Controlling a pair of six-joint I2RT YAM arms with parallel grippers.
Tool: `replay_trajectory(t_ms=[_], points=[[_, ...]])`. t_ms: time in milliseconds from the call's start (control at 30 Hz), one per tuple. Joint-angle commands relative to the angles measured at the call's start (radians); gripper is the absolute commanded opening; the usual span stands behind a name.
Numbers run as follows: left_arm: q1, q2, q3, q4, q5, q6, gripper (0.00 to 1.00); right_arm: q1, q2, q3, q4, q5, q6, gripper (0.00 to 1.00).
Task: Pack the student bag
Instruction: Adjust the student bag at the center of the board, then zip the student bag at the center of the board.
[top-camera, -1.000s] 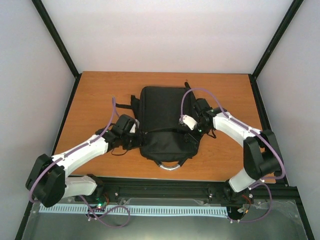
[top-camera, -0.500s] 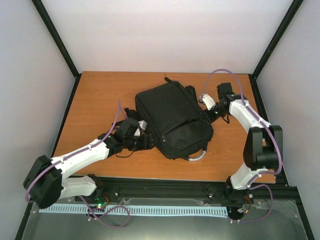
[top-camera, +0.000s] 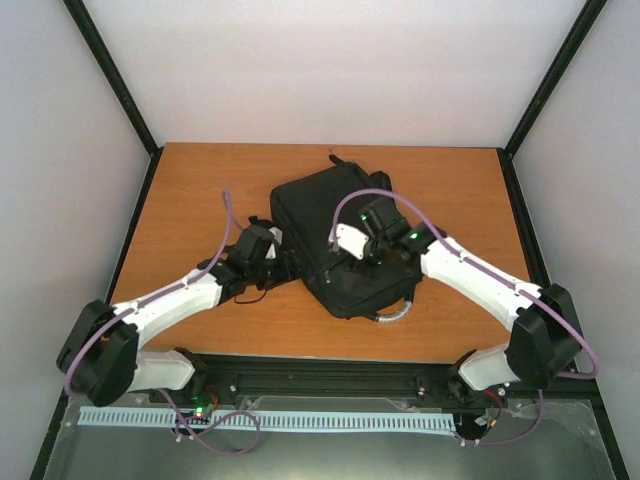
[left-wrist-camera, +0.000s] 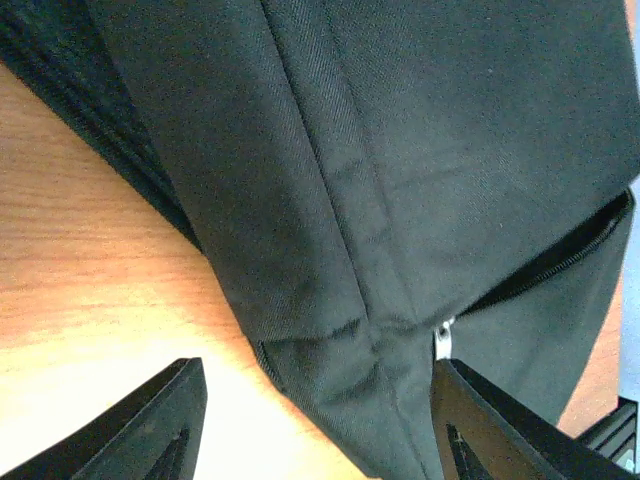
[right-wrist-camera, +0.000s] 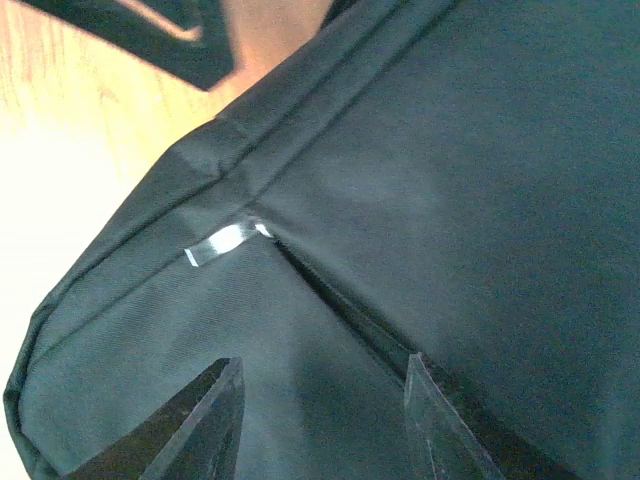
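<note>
The student bag (top-camera: 310, 210) is a large black backpack lying askew on the wooden table (top-camera: 190, 190), its pale grey loop handle (top-camera: 398, 312) toward the near right. My left gripper (top-camera: 283, 268) is open at the bag's near-left edge. In the left wrist view (left-wrist-camera: 320, 440) a corner of the bag (left-wrist-camera: 400, 150) with a silver zip pull (left-wrist-camera: 443, 340) lies between the wide-apart jaws. My right gripper (top-camera: 338, 250) is open just above the bag's top panel. In the right wrist view (right-wrist-camera: 320, 420) it hovers beside a zip seam, short of a silver zip pull (right-wrist-camera: 220, 243).
Black straps (top-camera: 262, 222) trail off the bag's left side next to my left gripper. Black frame posts stand at the table's corners, with white walls beyond. A black rail runs along the near edge.
The bag swung askew in the first half second and has stayed put since. My right arm went out to the far right, then came back over the bag. My left gripper shifted slightly.
</note>
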Motion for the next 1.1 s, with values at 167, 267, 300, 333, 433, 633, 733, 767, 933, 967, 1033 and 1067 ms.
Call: replay_trajectory(t_ms=[167,267,300,333,433,633,733,767,933,967,1033,1067], points=[[0.025,0.131,0.080,0.108,0.034,-0.063,0.64,0.207,0.076,-0.058,0.146,0.268,-0.085,0.45],[0.030,0.152,0.058,0.168,0.077,-0.085,0.60,0.242,0.089,-0.072,0.179,0.293,-0.104,0.46],[0.030,0.160,0.053,0.178,0.087,-0.091,0.59,0.251,0.100,-0.073,0.188,0.300,-0.109,0.47],[0.030,0.167,0.049,0.187,0.095,-0.096,0.58,0.260,0.109,-0.073,0.193,0.306,-0.114,0.48],[0.031,0.182,0.040,0.208,0.112,-0.097,0.57,0.276,0.132,-0.068,0.199,0.308,-0.125,0.51],[0.031,0.194,0.029,0.224,0.117,-0.109,0.53,0.298,0.154,-0.084,0.217,0.317,-0.144,0.54],[0.033,0.197,0.025,0.228,0.116,-0.113,0.53,0.302,0.166,-0.102,0.247,0.370,-0.145,0.54],[0.033,0.197,0.024,0.229,0.116,-0.113,0.52,0.303,0.168,-0.106,0.255,0.388,-0.144,0.54],[0.034,0.203,0.021,0.231,0.113,-0.115,0.52,0.305,0.176,-0.119,0.272,0.408,-0.160,0.54],[0.034,0.204,0.021,0.232,0.110,-0.116,0.52,0.305,0.179,-0.124,0.274,0.409,-0.163,0.55],[0.034,0.204,0.020,0.235,0.107,-0.120,0.52,0.307,0.187,-0.129,0.267,0.391,-0.175,0.58],[0.034,0.204,0.019,0.236,0.107,-0.121,0.52,0.307,0.192,-0.133,0.271,0.390,-0.175,0.58]])
